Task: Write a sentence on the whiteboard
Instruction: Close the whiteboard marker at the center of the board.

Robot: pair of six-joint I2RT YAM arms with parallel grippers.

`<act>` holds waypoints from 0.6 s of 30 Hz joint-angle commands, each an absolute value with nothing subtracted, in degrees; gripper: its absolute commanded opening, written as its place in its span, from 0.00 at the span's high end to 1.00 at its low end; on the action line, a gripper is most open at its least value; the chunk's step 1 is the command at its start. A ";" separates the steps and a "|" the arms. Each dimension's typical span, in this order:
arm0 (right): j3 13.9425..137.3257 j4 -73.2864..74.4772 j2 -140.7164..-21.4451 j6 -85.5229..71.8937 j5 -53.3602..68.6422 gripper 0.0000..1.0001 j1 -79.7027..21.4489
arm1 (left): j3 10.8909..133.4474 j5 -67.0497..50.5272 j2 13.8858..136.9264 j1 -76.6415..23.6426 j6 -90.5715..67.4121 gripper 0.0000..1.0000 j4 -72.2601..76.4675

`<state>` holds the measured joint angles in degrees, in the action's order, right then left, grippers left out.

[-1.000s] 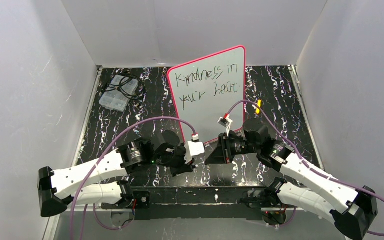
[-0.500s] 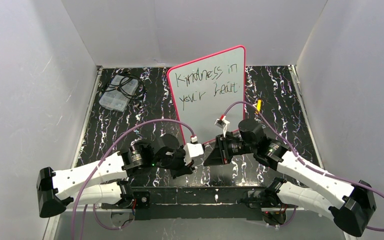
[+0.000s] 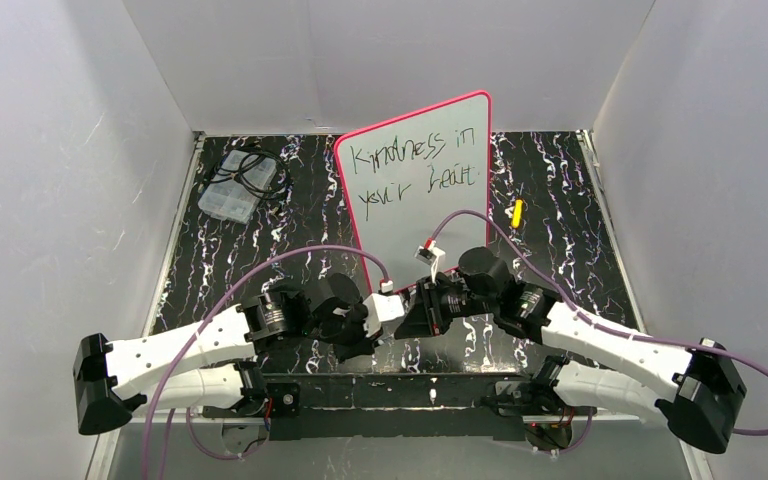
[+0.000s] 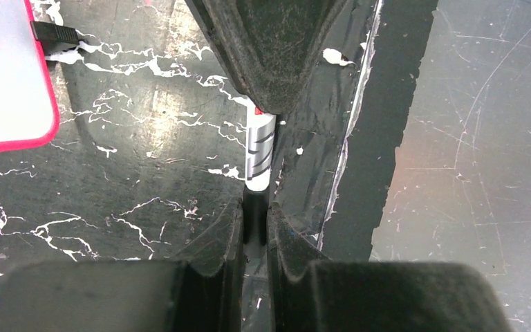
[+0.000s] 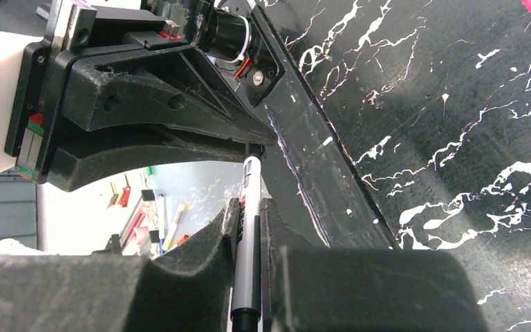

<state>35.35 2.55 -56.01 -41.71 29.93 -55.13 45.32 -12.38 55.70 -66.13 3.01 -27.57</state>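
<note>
Since 1 second ago, the right gripper has been carried only slightly leftward and is still met nose to nose with the left gripper; the whiteboard has not been shifted. A marker is spanned between the 2 grippers. In the left wrist view, its black end is pinched between the closed-in fingers of the left gripper, while its grey and white barrel is run up into the tip of the right gripper. In the right wrist view, the barrel is clamped between the right gripper's fingers, and its far end is tucked under the left gripper.

The whiteboard is leaned back just behind both grippers, apart from them, with its lower pink-red edge close above them in the top view. The sentence is seen in 2 lines on the board's upper half, well above the grippers. A yellow object is laid right of the board, and a clear box with cables at far left
</note>
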 commanded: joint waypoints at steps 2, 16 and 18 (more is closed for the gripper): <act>33.37 -7.12 -58.55 -45.59 33.40 0.99 -59.37 | 48.25 -9.97 52.84 -65.92 3.18 1.00 -2.39; 33.43 -8.69 -60.96 -47.27 32.18 0.99 -61.97 | 49.47 -10.22 53.50 -65.96 5.02 1.00 -0.35; 33.53 -8.70 -61.07 -47.37 31.93 0.99 -62.21 | 49.65 -10.73 53.74 -65.92 5.14 1.00 -0.35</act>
<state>33.85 -3.22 -59.09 -45.04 27.55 -57.49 44.51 -10.94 55.07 -66.13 4.51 -29.65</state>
